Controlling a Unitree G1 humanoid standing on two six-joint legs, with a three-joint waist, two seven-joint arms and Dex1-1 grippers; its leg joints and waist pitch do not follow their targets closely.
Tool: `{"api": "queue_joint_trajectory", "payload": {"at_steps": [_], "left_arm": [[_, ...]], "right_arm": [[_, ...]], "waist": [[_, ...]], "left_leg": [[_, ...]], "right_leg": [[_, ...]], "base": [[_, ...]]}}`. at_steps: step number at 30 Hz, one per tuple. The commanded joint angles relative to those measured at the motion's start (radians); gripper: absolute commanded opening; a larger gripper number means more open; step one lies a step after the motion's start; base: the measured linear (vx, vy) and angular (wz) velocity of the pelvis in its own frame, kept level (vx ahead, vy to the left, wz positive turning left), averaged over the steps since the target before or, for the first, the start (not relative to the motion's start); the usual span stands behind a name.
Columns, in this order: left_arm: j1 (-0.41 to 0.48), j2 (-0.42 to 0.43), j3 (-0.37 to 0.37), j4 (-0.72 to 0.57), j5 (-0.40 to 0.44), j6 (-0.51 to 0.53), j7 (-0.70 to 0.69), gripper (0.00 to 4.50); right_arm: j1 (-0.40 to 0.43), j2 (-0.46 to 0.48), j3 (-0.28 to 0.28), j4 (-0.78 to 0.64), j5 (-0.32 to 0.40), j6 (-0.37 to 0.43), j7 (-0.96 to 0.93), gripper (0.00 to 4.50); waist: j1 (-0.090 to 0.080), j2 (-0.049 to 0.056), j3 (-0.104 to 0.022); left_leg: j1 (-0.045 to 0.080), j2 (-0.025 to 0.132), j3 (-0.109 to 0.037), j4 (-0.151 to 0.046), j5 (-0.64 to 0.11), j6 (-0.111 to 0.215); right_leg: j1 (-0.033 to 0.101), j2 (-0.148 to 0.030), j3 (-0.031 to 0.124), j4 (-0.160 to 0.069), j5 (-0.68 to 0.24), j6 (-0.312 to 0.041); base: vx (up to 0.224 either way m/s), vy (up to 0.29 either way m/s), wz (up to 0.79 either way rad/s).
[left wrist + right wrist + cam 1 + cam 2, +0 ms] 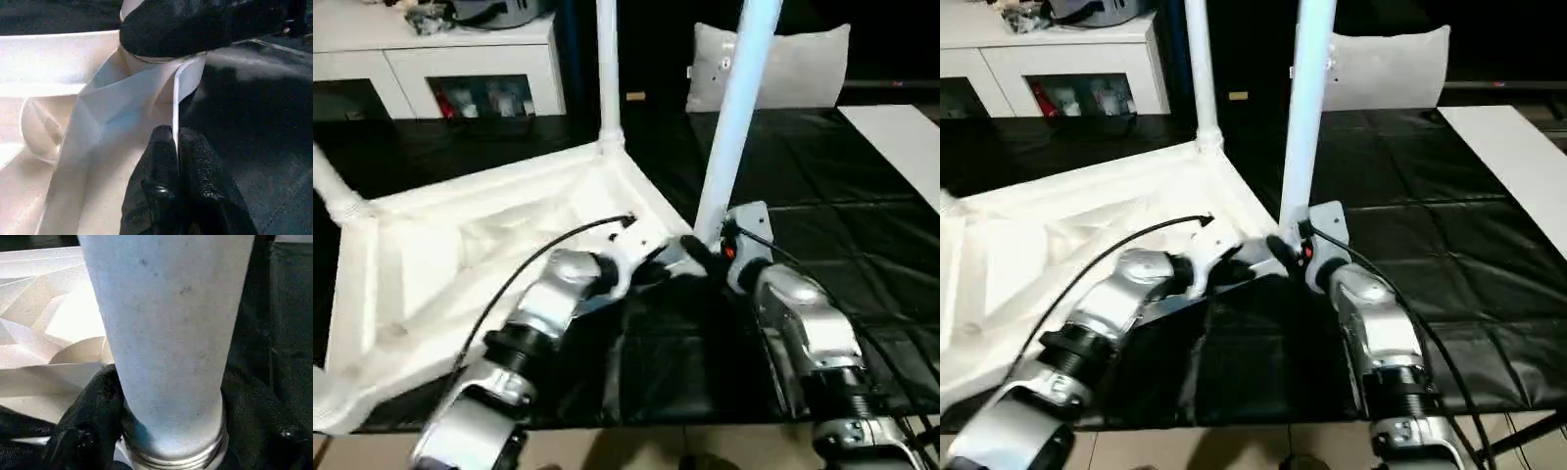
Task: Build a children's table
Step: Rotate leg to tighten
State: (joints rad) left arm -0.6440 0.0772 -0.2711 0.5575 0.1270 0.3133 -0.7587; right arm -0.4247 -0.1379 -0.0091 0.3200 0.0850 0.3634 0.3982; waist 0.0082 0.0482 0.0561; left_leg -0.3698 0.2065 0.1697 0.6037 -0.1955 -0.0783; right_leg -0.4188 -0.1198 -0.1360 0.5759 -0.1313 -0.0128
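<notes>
The right gripper [161, 450] is clamped around the base of a white leg [736, 117], its black fingers [83, 426] wrapping the tube just above the collar. Seen from the head, that leg rises toward twelve o'clock, leaning slightly toward one o'clock, from the near right corner of the upturned table top [440, 264]. The left gripper [176, 161] has its two fingers pressed together, pinching the thin rim of the top right beside that corner. The top lies ribbed side up on the black mat [842, 196], at about nine o'clock from the grippers. A second leg [607, 69] already stands in the far corner socket, and another leg [333, 186] angles off at ten o'clock.

The main risk is a crooked seat. The held leg leans, and if it is pushed down at that tilt it could jam in the socket or pop out. The grip sits low on a long tapered tube, so the top end has leverage and could swing, twisting the tube within the fingers. The pinch on the rim is narrow; a hard push might make the top slide on the mat or flex free. A wide swing could also knock the leg already standing.
</notes>
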Motion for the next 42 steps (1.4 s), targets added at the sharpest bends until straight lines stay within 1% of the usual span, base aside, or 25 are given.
{"api": "queue_joint_trajectory", "payload": {"at_steps": [1,2,4,5,6,7,9,10,12,14,16,18,20,21,22,24,26,27,28,33,34,35,38,39,42], "left_arm": [[-0.046,-0.031,0.013,-0.071,-0.003,-0.003,0.05,0.0],[-0.045,-0.024,0.008,-0.074,-0.004,-0.003,0.041,0.0],[-0.04,-0.005,-0.001,-0.074,-0.007,-0.018,0.016,0.0],[-0.039,0.002,-0.006,-0.074,-0.008,-0.025,0.009,0.0],[-0.035,0.013,-0.01,-0.072,-0.011,-0.035,-0.005,0.0],[-0.03,0.034,-0.02,-0.065,-0.014,-0.073,-0.039,0.0],[-0.027,0.048,-0.023,-0.061,-0.015,-0.082,-0.061,0.0],[-0.026,0.064,-0.024,-0.053,-0.016,-0.09,-0.086,0.0],[-0.029,0.103,-0.029,-0.026,-0.015,-0.133,-0.142,0.0],[-0.035,0.145,-0.041,0.0,-0.015,-0.18,-0.209,0.0],[-0.036,0.159,-0.047,0.007,-0.018,-0.213,-0.238,0.0],[-0.04,0.206,-0.074,0.028,-0.037,-0.283,-0.351,0.0],[-0.04,0.211,-0.077,0.03,-0.04,-0.294,-0.367,0.0],[-0.042,0.225,-0.086,0.036,-0.037,-0.296,-0.393,0.0],[-0.043,0.236,-0.093,0.041,-0.036,-0.298,-0.416,0.0],[-0.049,0.271,-0.11,0.063,-0.051,-0.38,-0.527,0.0],[-0.051,0.28,-0.115,0.064,-0.053,-0.389,-0.55,0.0],[-0.054,0.291,-0.12,0.07,-0.054,-0.406,-0.583,0.0],[-0.055,0.295,-0.123,0.071,-0.053,-0.413,-0.593,0.0],[-0.063,0.314,-0.143,0.08,-0.046,-0.469,-0.645,0.0],[-0.065,0.313,-0.144,0.082,-0.048,-0.476,-0.649,0.0],[-0.067,0.311,-0.145,0.084,-0.051,-0.486,-0.658,0.0],[-0.069,0.307,-0.147,0.084,-0.053,-0.492,-0.664,0.0],[-0.07,0.302,-0.147,0.082,-0.053,-0.497,-0.664,0.0],[-0.071,0.301,-0.148,0.086,-0.054,-0.503,-0.663,0.0]], "right_arm": [[0.005,0.051,0.048,-0.015,0.047,-0.003,0.043,3.32],[0.007,0.045,0.043,-0.019,0.047,-0.011,0.043,3.48],[0.015,0.029,0.035,-0.028,0.054,-0.03,0.063,3.48],[0.019,0.024,0.032,-0.032,0.059,-0.036,0.071,3.78],[0.025,0.012,0.027,-0.039,0.067,-0.043,0.09,3.78],[0.036,-0.009,0.023,-0.05,0.075,-0.058,0.127,3.82],[0.044,-0.024,0.019,-0.058,0.08,-0.07,0.152,3.93],[0.052,-0.045,0.017,-0.064,0.084,-0.084,0.182,4.25],[0.067,-0.096,0.013,-0.073,0.093,-0.113,0.255,4.25],[0.074,-0.153,0.018,-0.069,0.097,-0.147,0.338,4.46],[0.076,-0.172,0.022,-0.068,0.099,-0.155,0.365,4.46],[0.083,-0.242,0.043,-0.084,0.125,-0.161,0.497,4.46],[0.084,-0.249,0.047,-0.088,0.128,-0.162,0.513,4.46],[0.087,-0.267,0.054,-0.096,0.139,-0.161,0.554,4.46],[0.089,-0.282,0.06,-0.103,0.149,-0.16,0.591,4.46],[0.089,-0.331,0.081,-0.11,0.182,-0.152,0.714,4.46],[0.088,-0.337,0.087,-0.107,0.183,-0.156,0.731,4.46],[0.086,-0.345,0.097,-0.102,0.186,-0.159,0.758,4.46],[0.087,-0.348,0.102,-0.102,0.187,-0.159,0.77,4.2],[0.092,-0.352,0.132,-0.11,0.194,-0.155,0.82,4.0],[0.091,-0.351,0.135,-0.11,0.197,-0.154,0.824,3.74],[0.089,-0.347,0.139,-0.111,0.202,-0.15,0.833,3.68],[0.087,-0.343,0.147,-0.111,0.207,-0.145,0.845,3.61],[0.088,-0.342,0.156,-0.113,0.212,-0.137,0.856,3.28],[0.088,-0.342,0.158,-0.114,0.214,-0.134,0.861,3.2]], "waist": [[0.01,-0.021,-0.086],[0.011,-0.016,-0.086],[0.011,-0.019,-0.087],[0.012,-0.018,-0.086],[0.011,-0.017,-0.086],[0.012,-0.017,-0.085],[0.014,-0.017,-0.084],[0.016,-0.016,-0.085],[0.017,-0.019,-0.081],[0.018,-0.017,-0.08],[0.021,-0.016,-0.077],[0.029,-0.013,-0.078],[0.033,-0.014,-0.078],[0.038,-0.011,-0.081],[0.04,-0.011,-0.08],[0.053,-0.012,-0.081],[0.057,-0.012,-0.081],[0.063,-0.016,-0.082],[0.066,-0.014,-0.082],[0.083,-0.016,-0.081],[0.084,-0.015,-0.082],[0.085,-0.018,-0.081],[0.087,-0.016,-0.082],[0.089,-0.019,-0.082],[0.091,-0.019,-0.082]], "left_leg": [[-0.007,0.007,0.0,-0.061,-0.128,0.099],[-0.008,0.008,0.0,-0.061,-0.116,0.106],[-0.007,0.007,0.001,-0.06,-0.114,0.112],[-0.007,0.007,0.002,-0.06,-0.12,0.116],[-0.007,0.007,0.002,-0.06,-0.127,0.118],[-0.006,0.007,0.002,-0.061,-0.136,0.119],[-0.007,0.008,0.002,-0.061,-0.147,0.116],[-0.005,0.008,0.001,-0.062,-0.149,0.112],[-0.005,0.008,0.003,-0.062,-0.171,0.111],[-0.004,0.007,0.002,-0.063,-0.189,0.109],[0.001,0.01,0.002,-0.065,-0.207,0.1],[0.007,0.01,0.002,-0.066,-0.224,0.092],[0.006,0.013,0.001,-0.068,-0.218,0.093],[0.009,0.016,0.001,-0.067,-0.21,0.091],[0.007,0.016,0.001,-0.068,-0.208,0.092],[0.006,0.019,0.002,-0.067,-0.207,0.104],[0.008,0.018,0.005,-0.066,-0.199,0.102],[0.01,0.018,0.006,-0.065,-0.194,0.099],[0.01,0.02,0.005,-0.066,-0.195,0.097],[0.012,0.022,0.006,-0.068,-0.191,0.08],[0.011,0.022,0.005,-0.068,-0.187,0.078],[0.01,0.022,0.005,-0.069,-0.19,0.078],[0.009,0.022,0.004,-0.068,-0.188,0.076],[0.01,0.022,0.005,-0.068,-0.189,0.075],[0.009,0.021,0.005,-0.068,-0.178,0.076]], "right_leg": [[0.071,-0.027,0.041,-0.067,-0.321,-0.151],[0.072,-0.028,0.042,-0.062,-0.289,-0.167],[0.074,-0.027,0.043,-0.06,-0.265,-0.181],[0.075,-0.028,0.044,-0.061,-0.267,-0.184],[0.074,-0.027,0.043,-0.062,-0.272,-0.183],[0.074,-0.027,0.043,-0.065,-0.282,-0.181],[0.075,-0.028,0.043,-0.064,-0.295,-0.175],[0.075,-0.028,0.043,-0.064,-0.298,-0.172],[0.073,-0.027,0.043,-0.07,-0.333,-0.162],[0.073,-0.028,0.042,-0.073,-0.358,-0.151],[0.07,-0.028,0.043,-0.078,-0.392,-0.142],[0.069,-0.029,0.044,-0.081,-0.416,-0.138],[0.069,-0.028,0.047,-0.076,-0.389,-0.147],[0.067,-0.027,0.051,-0.068,-0.334,-0.174],[0.068,-0.026,0.053,-0.065,-0.323,-0.181],[0.07,-0.026,0.056,-0.059,-0.3,-0.196],[0.068,-0.027,0.058,-0.058,-0.292,-0.202],[0.066,-0.028,0.059,-0.058,-0.298,-0.208],[0.067,-0.029,0.059,-0.057,-0.305,-0.207],[0.064,-0.031,0.061,-0.059,-0.34,-0.188],[0.065,-0.031,0.061,-0.058,-0.334,-0.189],[0.064,-0.03,0.061,-0.059,-0.334,-0.188],[0.066,-0.031,0.061,-0.057,-0.33,-0.188],[0.065,-0.031,0.061,-0.057,-0.337,-0.184],[0.066,-0.031,0.061,-0.057,-0.336,-0.181]], "base": [[0.0,0.0,0.0],[0.0,0.0,0.0],[0.0,0.0,0.0],[0.0,0.0,0.0],[0.0,0.0,0.0],[0.0,0.0,0.0],[0.0,0.0,0.0],[0.0,0.0,0.0],[0.0,0.0,0.0],[0.0,0.0,0.0],[0.0,0.0,0.0],[0.0,0.0,0.0],[0.0,0.0,0.0],[0.0,0.0,0.0],[0.0,0.0,0.0],[0.0,0.0,0.0],[0.0,0.0,0.0],[0.0,0.0,0.0],[0.0,0.0,0.0],[0.0,0.0,0.0],[0.0,0.0,0.0],[0.0,0.0,0.0],[0.0,0.0,0.0],[0.0,0.0,0.0],[0.0,0.0,0.0]]}}
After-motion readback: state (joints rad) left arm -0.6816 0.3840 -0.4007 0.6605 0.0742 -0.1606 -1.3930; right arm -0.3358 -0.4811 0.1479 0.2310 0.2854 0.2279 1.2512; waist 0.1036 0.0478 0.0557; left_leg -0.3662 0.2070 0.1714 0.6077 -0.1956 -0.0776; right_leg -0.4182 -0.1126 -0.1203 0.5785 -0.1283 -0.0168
